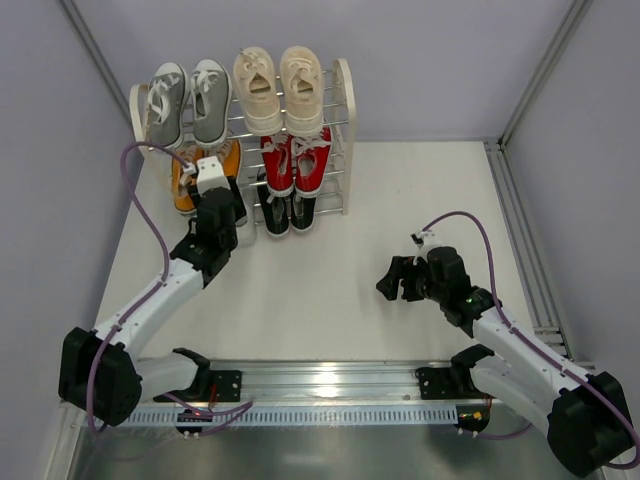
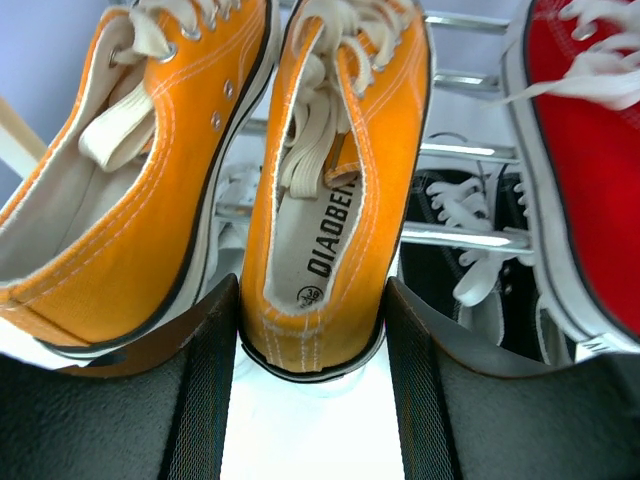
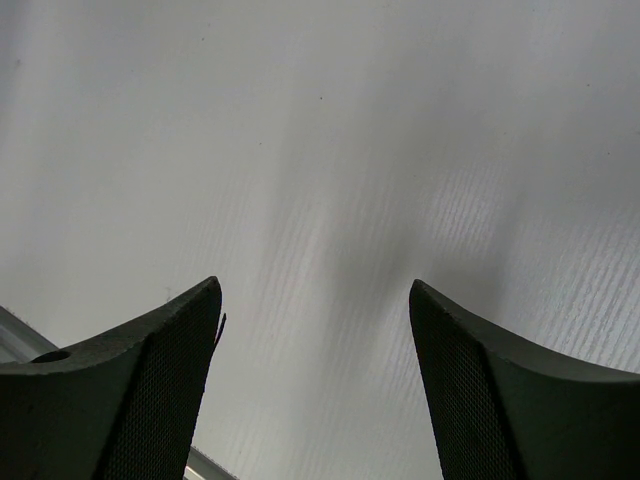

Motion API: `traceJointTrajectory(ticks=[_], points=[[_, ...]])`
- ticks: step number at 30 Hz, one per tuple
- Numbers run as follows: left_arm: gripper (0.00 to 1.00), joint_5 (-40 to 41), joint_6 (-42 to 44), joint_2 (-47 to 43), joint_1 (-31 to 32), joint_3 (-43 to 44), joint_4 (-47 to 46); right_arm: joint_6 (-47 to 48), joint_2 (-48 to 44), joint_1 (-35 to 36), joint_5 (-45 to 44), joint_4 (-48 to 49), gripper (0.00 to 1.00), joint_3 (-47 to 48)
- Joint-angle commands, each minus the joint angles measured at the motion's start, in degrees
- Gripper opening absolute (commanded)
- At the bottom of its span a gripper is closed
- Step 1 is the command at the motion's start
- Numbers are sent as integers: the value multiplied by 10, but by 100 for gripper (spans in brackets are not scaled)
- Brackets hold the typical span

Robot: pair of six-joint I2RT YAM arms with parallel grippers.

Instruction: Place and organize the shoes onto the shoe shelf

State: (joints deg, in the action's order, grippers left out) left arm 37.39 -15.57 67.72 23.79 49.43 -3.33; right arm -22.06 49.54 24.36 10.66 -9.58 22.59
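A: Where is the orange canvas sneaker (image 2: 335, 190) with white laces?
B: At the left end of the second tier of the cream-framed, silver-rod shoe shelf (image 1: 343, 130). The left gripper (image 2: 312, 310) clamps its heel.
A: And the right gripper (image 3: 315, 320)?
B: Jaws wide, holding nothing, over the white table (image 1: 330, 300), well right of the shelf.

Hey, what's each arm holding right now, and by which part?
The left arm's fingers clamp an orange shoe by its heel, at the shelf. The right arm's fingers are open over the table, holding nothing.
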Motion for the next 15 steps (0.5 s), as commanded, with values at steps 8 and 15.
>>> traceJointTrajectory(ticks=[8,15], points=[[70,80,-39,-44,-28,7,51,10,6,0,3,11,77,3],[100,48,-51,-68,5,37,87,9,6,0,-3,12,78,5]])
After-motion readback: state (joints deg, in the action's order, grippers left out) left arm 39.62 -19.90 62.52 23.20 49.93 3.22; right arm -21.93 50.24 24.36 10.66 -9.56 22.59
